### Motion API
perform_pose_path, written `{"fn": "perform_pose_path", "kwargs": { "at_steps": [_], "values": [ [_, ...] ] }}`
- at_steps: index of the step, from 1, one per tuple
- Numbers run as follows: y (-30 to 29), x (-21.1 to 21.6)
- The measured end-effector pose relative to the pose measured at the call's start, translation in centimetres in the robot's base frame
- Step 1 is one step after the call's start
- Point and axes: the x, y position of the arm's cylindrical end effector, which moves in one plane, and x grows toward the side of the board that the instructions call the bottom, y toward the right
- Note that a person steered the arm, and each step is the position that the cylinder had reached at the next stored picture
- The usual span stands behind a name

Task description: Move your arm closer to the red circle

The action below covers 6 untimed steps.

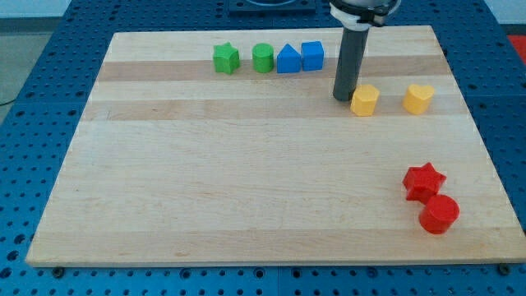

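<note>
My tip (343,98), a bare rod with no tool to open or close, sits just beside the yellow hexagon (365,99), and heading toward 5 o'clock for the red circle (439,215) risks shoving that hexagon or clipping the red star (423,181).

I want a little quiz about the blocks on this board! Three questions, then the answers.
1. True or false: my tip is right beside a yellow block.
2. Which block lies nearest the red circle? A) red star B) green block C) blue block
3. Fill in: to reach the red circle, my tip must travel toward the view's bottom and the view's ____.

Key: 1 true; 2 A; 3 right.
</note>
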Motion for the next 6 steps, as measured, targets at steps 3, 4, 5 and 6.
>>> {"fn": "perform_pose_path", "kwargs": {
  "at_steps": [3,4,5,6],
  "values": [
    [-3.6,5.2],
    [-0.5,8.2],
    [6.9,9.0],
    [14.1,9.5]
  ]
}}
